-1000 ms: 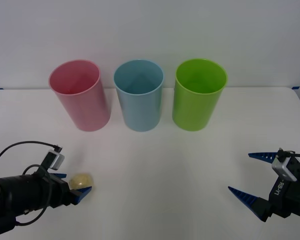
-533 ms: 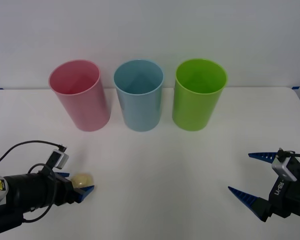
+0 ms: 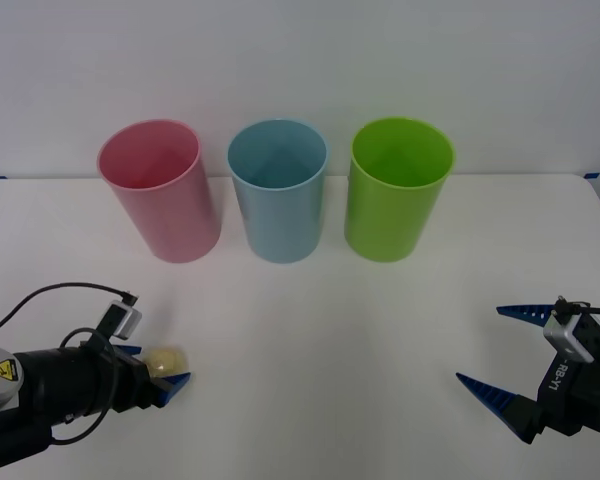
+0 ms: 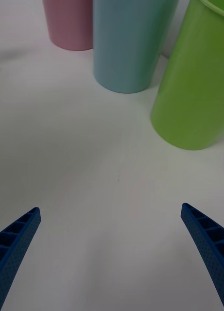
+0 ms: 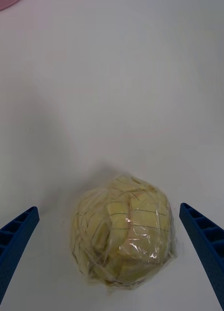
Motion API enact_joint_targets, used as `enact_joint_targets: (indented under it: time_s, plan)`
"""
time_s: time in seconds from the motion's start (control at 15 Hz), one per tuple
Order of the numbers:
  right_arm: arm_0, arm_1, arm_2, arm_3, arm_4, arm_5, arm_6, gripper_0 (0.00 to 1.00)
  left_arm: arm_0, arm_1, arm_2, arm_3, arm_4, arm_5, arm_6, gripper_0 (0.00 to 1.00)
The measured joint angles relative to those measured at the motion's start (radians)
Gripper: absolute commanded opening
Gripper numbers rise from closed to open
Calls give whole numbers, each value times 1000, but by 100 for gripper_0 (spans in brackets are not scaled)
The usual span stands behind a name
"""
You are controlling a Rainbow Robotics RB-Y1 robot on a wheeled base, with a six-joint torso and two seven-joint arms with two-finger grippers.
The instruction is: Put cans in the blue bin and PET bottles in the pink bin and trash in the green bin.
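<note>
Nearest the robot, the left gripper (image 3: 158, 366) lies low over the white table (image 3: 310, 330) at its near left, fingers spread wide with the trash (image 3: 166, 358) between them. In the left wrist view a finger (image 5: 14, 243) stands well clear of the lump on each side, so nothing is gripped yet. The trash (image 5: 124, 231) rests on the table: a roundish, pale yellow wad of crumpled paper under a clear film wrap. It looks light and soft, likely to give somewhat when squeezed; the film may be slick, though this cannot be confirmed. The best hold is judged to be across its widest middle, low enough that the wad does not squirt upward as the fingers close.

At the near right, the right gripper (image 3: 502, 354) waits above the table, also wide open and holding nothing.

Farther back, three bins stand upright in a row, close together but apart: the pink bin (image 3: 160, 195) on the left, the blue bin (image 3: 278, 195) in the middle, the green bin (image 3: 395, 195) on the right. The green bin, the trash's destination, is the farthest of the three from the lump.
</note>
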Motion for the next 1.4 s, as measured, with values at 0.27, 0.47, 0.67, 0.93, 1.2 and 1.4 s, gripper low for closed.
enact_joint_targets:
  time_s: [0.27,0.47,0.67,0.93,1.2,1.4]
  plan:
    - [0,0,0,0,0,0,0,100,0,-10,-3,3,1,0,0,81]
    - [0,0,0,0,0,0,0,100,0,-9,-3,5,-2,-3,-9,0]
    - [0,0,0,0,0,0,0,100,1,-10,-4,7,-17,-5,-16,0]
    - [0,0,0,0,0,0,0,100,0,-13,-8,12,-39,-3,-31,0]
    - [0,0,0,0,0,0,0,100,0,-7,-7,6,-55,0,-35,0]
    - [0,0,0,0,0,0,0,100,1,11,-2,-4,-60,-2,-40,0]
